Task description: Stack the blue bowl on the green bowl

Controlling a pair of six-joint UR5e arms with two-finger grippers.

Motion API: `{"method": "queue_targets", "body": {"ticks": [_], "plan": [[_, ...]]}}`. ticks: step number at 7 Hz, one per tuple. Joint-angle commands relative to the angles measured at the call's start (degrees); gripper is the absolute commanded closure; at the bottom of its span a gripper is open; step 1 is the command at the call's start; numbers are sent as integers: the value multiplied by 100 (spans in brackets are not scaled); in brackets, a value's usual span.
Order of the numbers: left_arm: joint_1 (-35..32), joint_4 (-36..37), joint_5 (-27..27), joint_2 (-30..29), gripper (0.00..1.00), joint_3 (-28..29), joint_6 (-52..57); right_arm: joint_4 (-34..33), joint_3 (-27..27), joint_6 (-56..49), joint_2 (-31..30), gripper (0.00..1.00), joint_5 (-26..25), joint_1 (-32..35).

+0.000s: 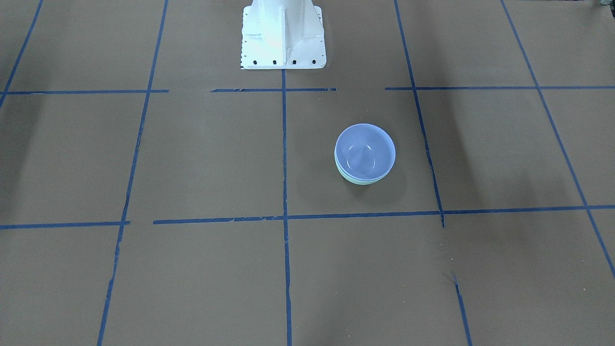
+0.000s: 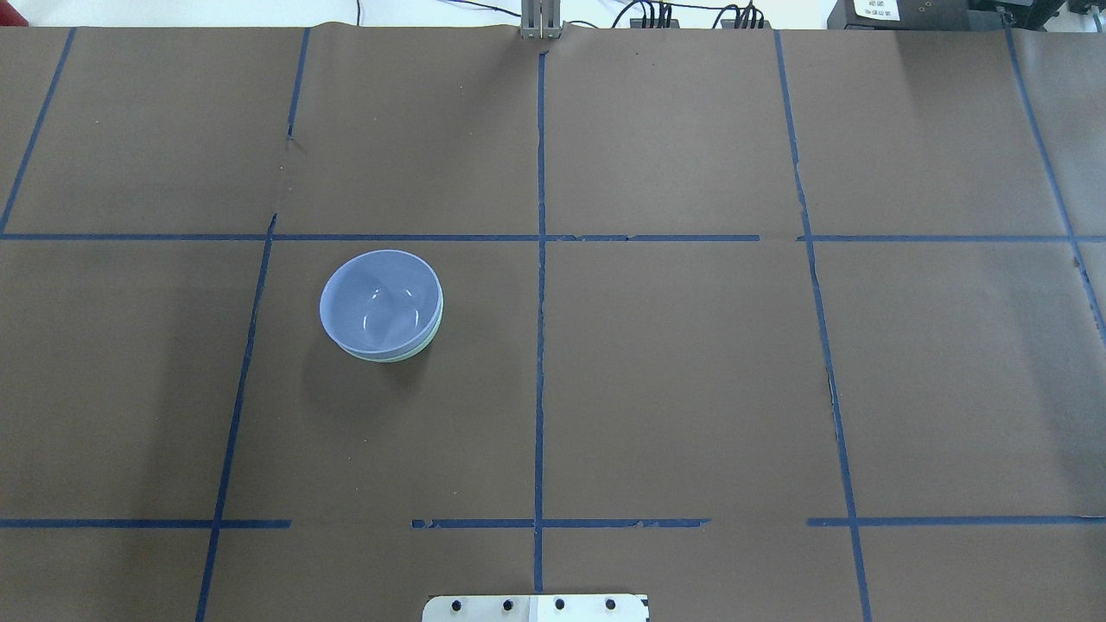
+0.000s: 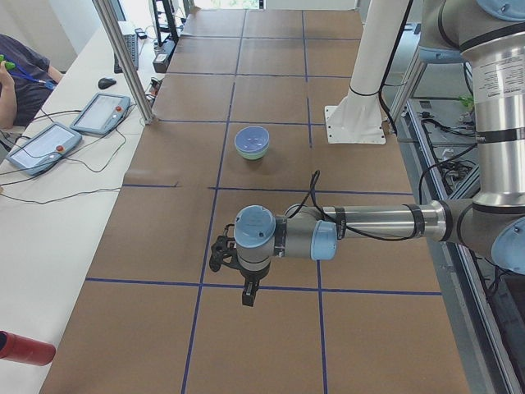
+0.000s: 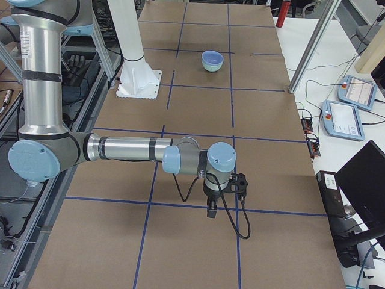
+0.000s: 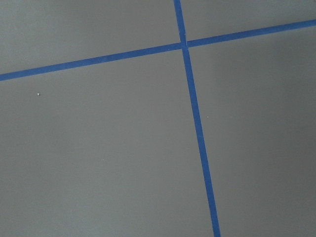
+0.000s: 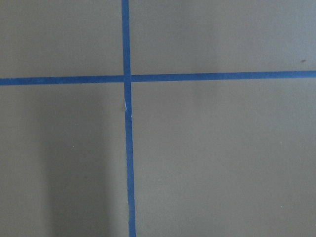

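The blue bowl [image 1: 365, 153] sits nested inside the green bowl [image 1: 363, 181], of which only the lower rim shows. The stack stands upright on the brown table, left of centre in the overhead view [image 2: 378, 301], with the green rim [image 2: 408, 352] below it. Both bowls also show small in the side views [image 3: 251, 138] [image 4: 212, 57]. My left gripper [image 3: 248, 295] hangs far from the bowls, near the table's end. My right gripper [image 4: 212, 211] hangs near the other end. I cannot tell whether either is open or shut. Both wrist views show only paper and tape.
The white robot pedestal [image 1: 282, 36] stands at the table's robot side. Blue tape lines [image 2: 540, 302] grid the brown paper. Teach pendants [image 3: 102, 112] and cables lie on a side bench, where an operator [image 3: 20, 74] sits. A red cylinder [image 3: 25, 349] lies near that bench's end.
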Motion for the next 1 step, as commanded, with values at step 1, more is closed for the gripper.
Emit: {"method": "queue_targets", "body": {"ticks": [1], "plan": [[4,0,0,-3,0,4,0,0,0,7,0,0,0,8]]}}
